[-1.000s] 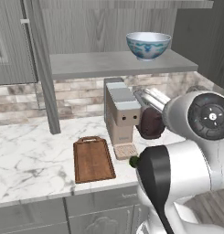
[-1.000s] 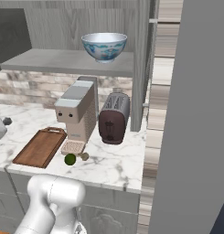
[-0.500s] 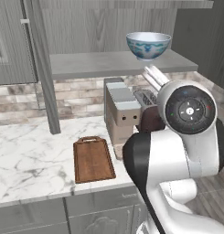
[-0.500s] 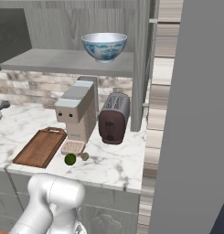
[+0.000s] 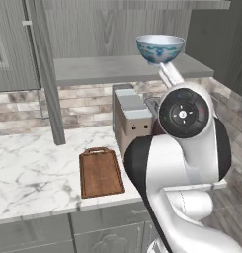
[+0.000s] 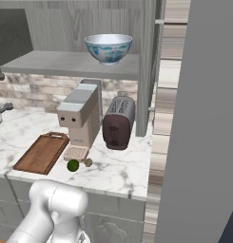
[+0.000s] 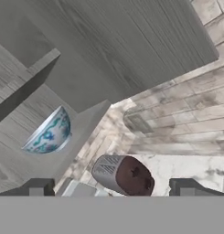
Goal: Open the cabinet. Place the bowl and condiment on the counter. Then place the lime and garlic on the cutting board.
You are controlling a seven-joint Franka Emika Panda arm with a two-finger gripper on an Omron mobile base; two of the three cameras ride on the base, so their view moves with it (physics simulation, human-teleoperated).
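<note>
Cabinet (image 6: 70,28), grey wood-grain wall unit, doors standing open: fills the top of the right base view, with a grey shelf (image 6: 65,64) across the upper centre.

Bowl (image 6: 108,48), large, round, white inside with blue-and-white patterned outside: upright on the shelf, upper centre of the right base view; upper right of centre in the left base view (image 5: 160,48); lying sideways at centre left of the hand view (image 7: 49,133) (that camera is rolled).

Counter (image 6: 122,168), white marble worktop with grey veins: spans the middle of both base views.

Cutting board (image 5: 100,172), rectangular, dark brown wood, loop handle at its far short end: flat on the counter, centre of the left base view; lower left in the right base view (image 6: 42,153).

Lime (image 6: 73,165), small, round, dark green: on the counter just right of the board, beside the garlic (image 6: 88,163), a small brownish bulb; both in front of a pale grey coffee machine (image 6: 80,116).

Toaster (image 6: 119,122), dark maroon with silver top: right of the machine.

Gripper (image 7: 111,188), two dark finger tips at the bottom of the hand view: spread wide, nothing between them.
</note>
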